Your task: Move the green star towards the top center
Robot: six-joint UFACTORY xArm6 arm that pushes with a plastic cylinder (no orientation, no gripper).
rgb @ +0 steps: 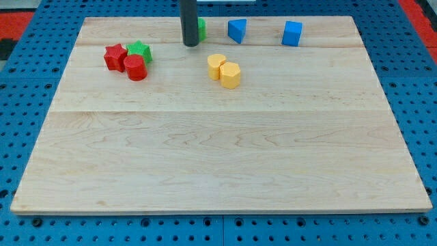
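My tip: end of the smooth dark rod (190, 44) — no jaws, nothing gripped — at top centre, covering a green block (202, 28).
Green star: faceted green star block (140, 50), upper left, touching red star block (114, 56) and red cylinder (135, 67).
Surface: pale grained wooden board (218, 150).

My working surface is a pale wooden board (225, 164) built from wide planks, their seams running across it from the view's left to the view's right. Beneath the board and showing around all its edges lies a blue pegboard (27, 102) with a regular grid of small dark holes. Beyond the board's upper corners, red patches (20, 17) appear on the view's left and right. Light falls evenly on the board, giving short, soft shadows.
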